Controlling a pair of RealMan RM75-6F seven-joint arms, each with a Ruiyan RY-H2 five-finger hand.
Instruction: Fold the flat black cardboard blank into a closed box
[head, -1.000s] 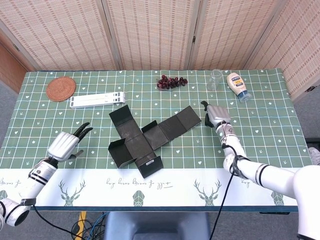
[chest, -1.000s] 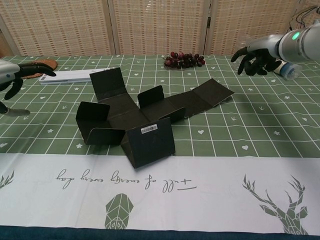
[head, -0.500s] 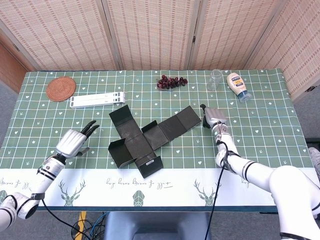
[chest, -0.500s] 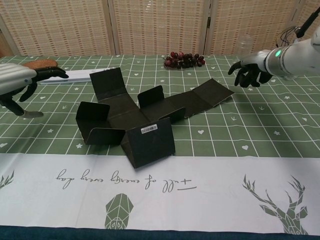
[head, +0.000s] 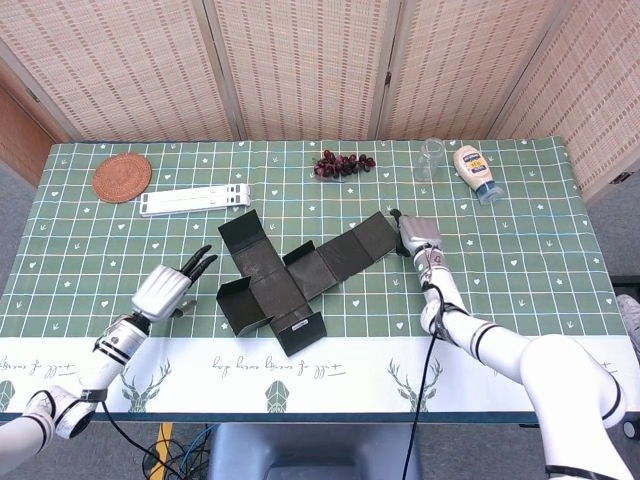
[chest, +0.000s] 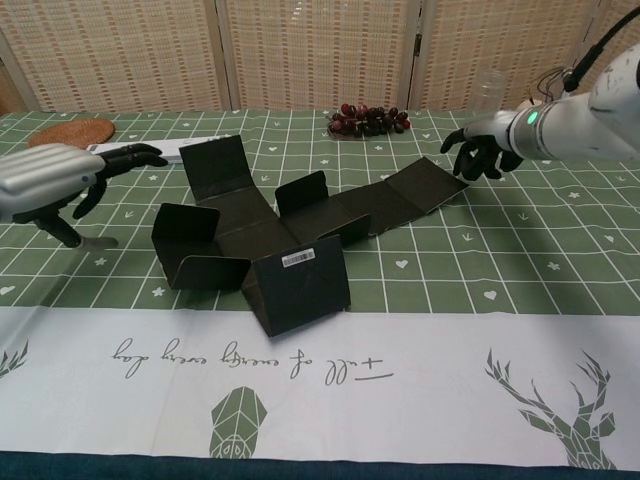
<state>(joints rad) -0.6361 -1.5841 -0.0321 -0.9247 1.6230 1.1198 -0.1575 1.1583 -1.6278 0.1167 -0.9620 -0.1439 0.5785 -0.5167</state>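
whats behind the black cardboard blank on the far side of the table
Behind the black cardboard blank lie a bunch of dark grapes and a white flat stand. The tablecloth strip hidden directly behind its raised flaps cannot be seen from the chest view.

Green tablecloth (head: 540, 270) (deer-printed) carries black cardboard blank (head: 295, 270), grapes (head: 342, 164).

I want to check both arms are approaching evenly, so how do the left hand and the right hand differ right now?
The left hand hovers short of the black cardboard blank, a strip of tablecloth between them; the right hand sits right at the blank's far flap. The left hand's fingers point flat toward the blank; the right hand's fingers curl downward. Both hold nothing.
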